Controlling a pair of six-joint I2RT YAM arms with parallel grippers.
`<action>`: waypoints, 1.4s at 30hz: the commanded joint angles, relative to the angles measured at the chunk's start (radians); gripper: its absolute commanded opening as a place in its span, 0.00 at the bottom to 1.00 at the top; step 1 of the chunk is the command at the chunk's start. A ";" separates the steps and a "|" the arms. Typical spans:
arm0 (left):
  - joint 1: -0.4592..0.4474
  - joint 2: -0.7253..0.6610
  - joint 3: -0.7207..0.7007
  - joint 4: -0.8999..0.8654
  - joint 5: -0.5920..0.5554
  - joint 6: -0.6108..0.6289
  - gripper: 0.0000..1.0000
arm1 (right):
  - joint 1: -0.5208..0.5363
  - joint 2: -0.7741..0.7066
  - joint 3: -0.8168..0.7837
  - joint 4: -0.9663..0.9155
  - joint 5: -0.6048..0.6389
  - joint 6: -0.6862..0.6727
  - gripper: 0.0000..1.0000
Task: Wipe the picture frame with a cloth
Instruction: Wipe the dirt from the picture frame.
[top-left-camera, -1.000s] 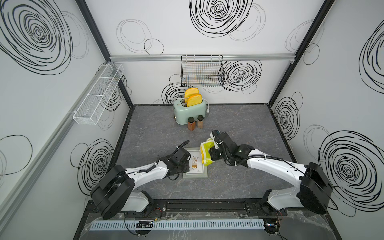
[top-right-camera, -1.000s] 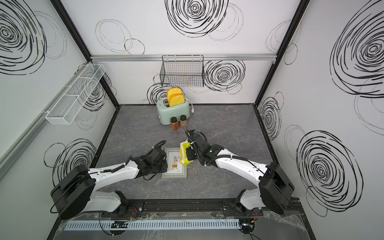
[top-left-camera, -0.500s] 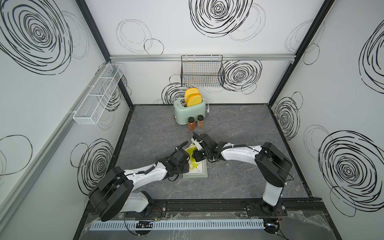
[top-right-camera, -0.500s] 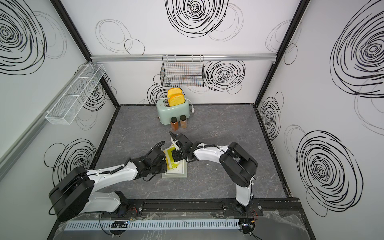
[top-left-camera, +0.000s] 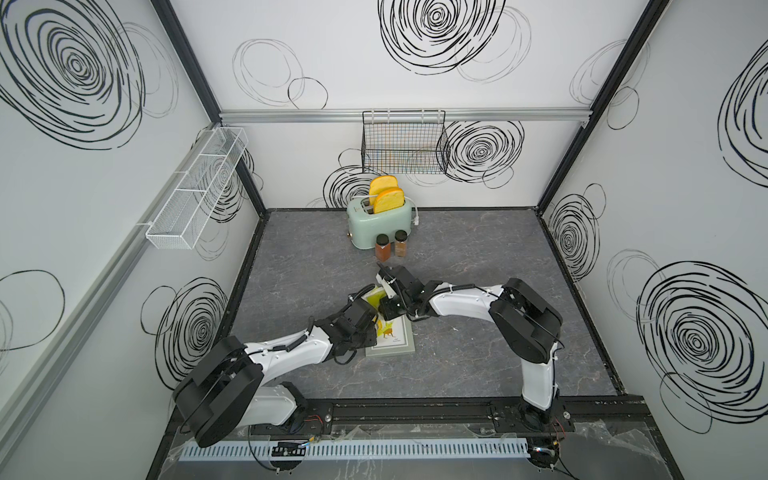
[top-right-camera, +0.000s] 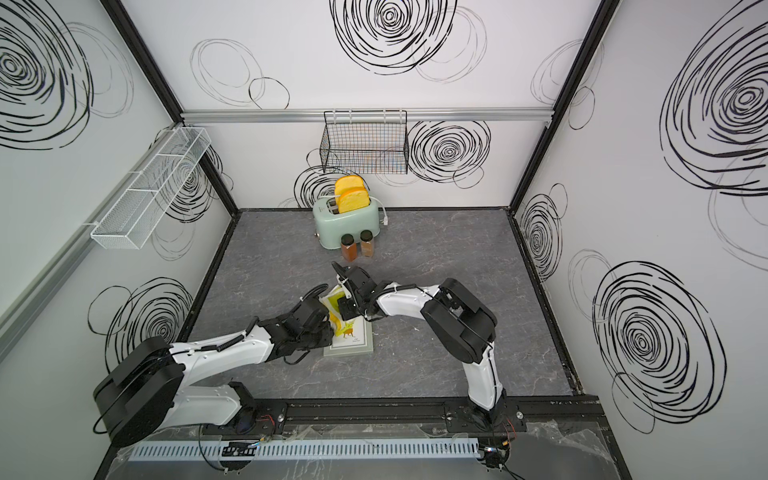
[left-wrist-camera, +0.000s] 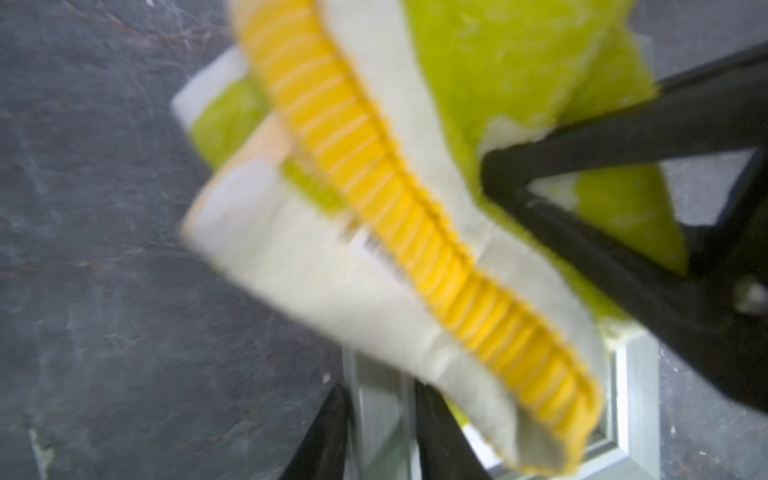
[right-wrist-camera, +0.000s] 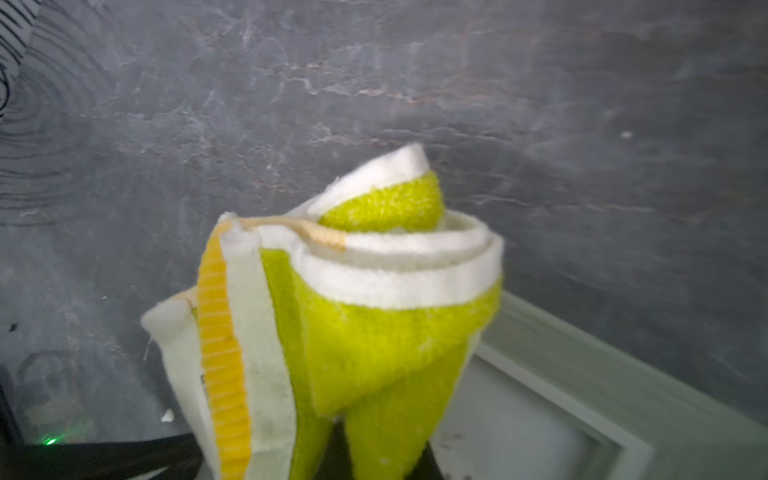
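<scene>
Grey marbled table (top-left-camera: 478, 249) carries the picture frame (top-left-camera: 397, 343) just six o'clock of centre; my left pincer (left-wrist-camera: 380, 440) is clamped on its nine o'clock edge; my right pincer (top-left-camera: 388, 309) grips the bunched cloth (top-left-camera: 374, 297) over its eleven o'clock corner.

so the cloth (right-wrist-camera: 374, 332) is pinched between the right fingers (left-wrist-camera: 623, 124), over the picture frame (top-left-camera: 395, 345); its edge sits between the left fingers (left-wrist-camera: 320, 440)

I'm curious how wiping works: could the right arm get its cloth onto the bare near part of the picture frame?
Probably yes. The right arm holds the cloth over the far end of the picture frame, and the near part lies uncovered. The left arm grips only the frame's left edge.
</scene>
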 joint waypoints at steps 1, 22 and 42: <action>0.002 -0.003 -0.038 -0.134 -0.022 -0.010 0.33 | -0.032 -0.019 -0.043 -0.137 0.135 -0.029 0.00; 0.018 -0.032 -0.042 -0.151 -0.026 0.003 0.33 | -0.051 -0.012 -0.061 -0.119 0.049 0.006 0.00; 0.028 -0.021 -0.039 -0.114 -0.020 -0.009 0.33 | 0.120 -0.132 -0.231 -0.195 0.114 0.075 0.00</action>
